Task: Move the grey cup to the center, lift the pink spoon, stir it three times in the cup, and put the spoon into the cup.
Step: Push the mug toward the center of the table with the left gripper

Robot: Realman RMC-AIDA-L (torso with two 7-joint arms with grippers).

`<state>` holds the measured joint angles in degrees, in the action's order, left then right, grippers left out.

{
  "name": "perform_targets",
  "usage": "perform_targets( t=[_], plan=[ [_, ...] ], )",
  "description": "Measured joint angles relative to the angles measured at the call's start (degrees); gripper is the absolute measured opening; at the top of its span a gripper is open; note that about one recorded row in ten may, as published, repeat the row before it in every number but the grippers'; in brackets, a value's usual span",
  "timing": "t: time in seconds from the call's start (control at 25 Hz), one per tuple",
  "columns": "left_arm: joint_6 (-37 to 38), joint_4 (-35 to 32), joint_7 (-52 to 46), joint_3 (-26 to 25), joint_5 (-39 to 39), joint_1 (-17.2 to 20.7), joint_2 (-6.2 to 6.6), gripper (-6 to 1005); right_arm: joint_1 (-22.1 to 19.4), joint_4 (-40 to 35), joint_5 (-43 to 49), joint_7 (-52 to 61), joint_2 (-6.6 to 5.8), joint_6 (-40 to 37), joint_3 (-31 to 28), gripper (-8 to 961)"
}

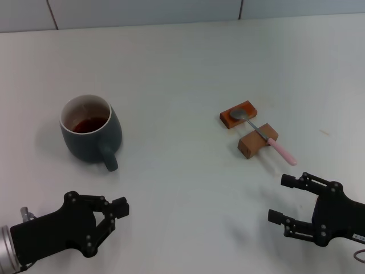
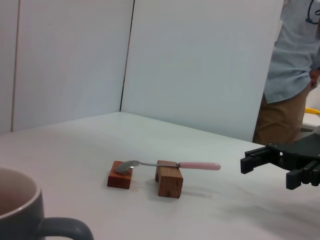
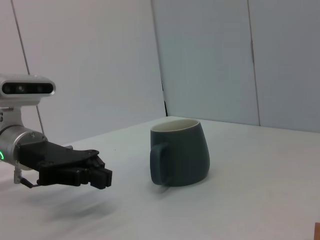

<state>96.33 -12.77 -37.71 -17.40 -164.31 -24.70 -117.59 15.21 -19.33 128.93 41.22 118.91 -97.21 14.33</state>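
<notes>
The grey cup (image 1: 90, 132) stands on the left of the white table with dark liquid inside and its handle (image 1: 109, 157) turned toward me; it also shows as the cup (image 2: 22, 212) and the cup (image 3: 179, 152). The pink spoon (image 1: 263, 135) lies bridged across two wooden blocks on the right, metal bowl on the far block and pink handle (image 2: 199, 165) pointing toward my right arm. My left gripper (image 1: 118, 210) hovers shut a little nearer than the cup, holding nothing. Just nearer than the spoon's handle, my right gripper (image 1: 282, 199) is open and empty.
Two brown wooden blocks carry the spoon: a flat reddish one (image 1: 239, 114) and a taller one (image 1: 257, 140). Pale wall panels stand behind the table. A person (image 2: 290, 70) stands beyond the table's right side.
</notes>
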Motion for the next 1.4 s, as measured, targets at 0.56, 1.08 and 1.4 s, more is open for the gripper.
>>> perform_targets(
  t=[0.56, 1.08, 1.4],
  plan=[
    [5.6, 2.5, 3.2, -0.1, 25.3, 0.7, -0.34, -2, 0.4, 0.2, 0.0, 0.0, 0.03, 0.7, 0.0, 791],
    [-16.1, 1.7, 23.4, 0.2, 43.0, 0.0, -0.53, -2, 1.1, 0.9, 0.0, 0.0, 0.09, 0.7, 0.0, 791],
    [-25.3, 4.1, 29.5, 0.4, 42.9, 0.2, -0.91, -2, 1.4, 1.0, 0.1, 0.0, -0.01, 0.7, 0.0, 791]
  ],
)
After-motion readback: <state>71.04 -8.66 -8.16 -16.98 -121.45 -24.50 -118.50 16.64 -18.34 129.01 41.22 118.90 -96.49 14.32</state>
